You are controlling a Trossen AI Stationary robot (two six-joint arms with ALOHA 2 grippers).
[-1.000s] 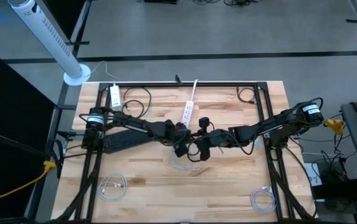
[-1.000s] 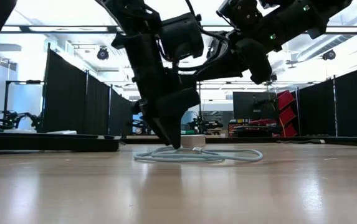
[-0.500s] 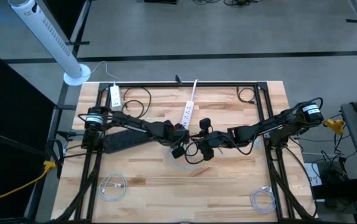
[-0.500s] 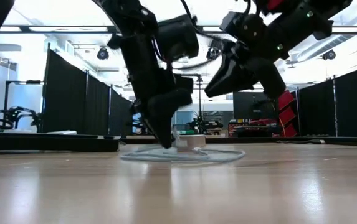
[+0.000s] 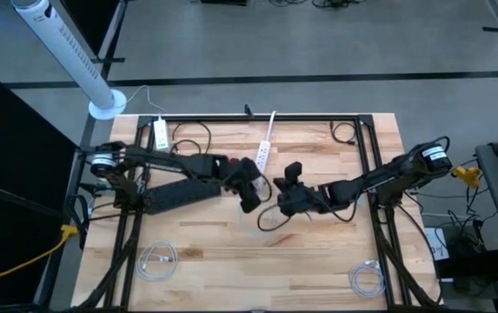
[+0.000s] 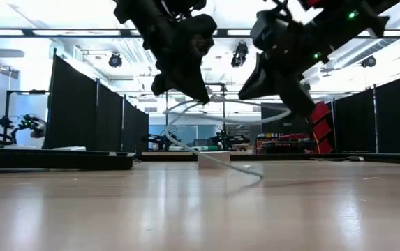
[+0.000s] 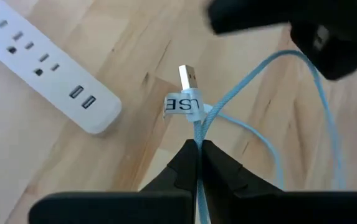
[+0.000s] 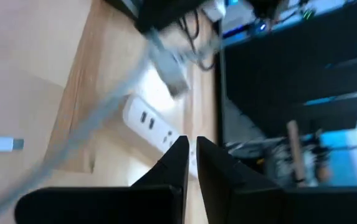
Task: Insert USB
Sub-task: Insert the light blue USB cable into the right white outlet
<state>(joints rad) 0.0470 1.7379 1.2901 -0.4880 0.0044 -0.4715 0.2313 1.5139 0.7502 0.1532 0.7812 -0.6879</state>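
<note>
**A:** Where are the two arms?

**B:** Seen from above, both reach toward the middle of the wooden table (image 5: 318,252). The left arm stretches in from the left edge, and the left gripper (image 5: 249,193) sits raised above the table, just beside the near end of the white power strip (image 5: 264,149). The right arm comes in low from the right edge; the right gripper (image 5: 285,198) sits close to the left one, the two a little apart.

**A:** What is the left gripper doing?

**B:** In its wrist view, the left gripper (image 7: 198,149) has its jaws clenched on a pale blue USB cable (image 7: 271,112). The metal USB plug (image 7: 187,78) sticks out beyond the fingertips, with a white label just behind it. The plug points toward the end of the power strip (image 7: 53,74) that carries two USB ports, but hangs apart from it.

**A:** And the right gripper?

**B:** In its wrist view, the right gripper (image 8: 190,144) has its fingers pressed nearly together with nothing seen between them.

**A:** Where does the cable run?

**B:** At table height it arcs up off the table between the two grippers.
</note>
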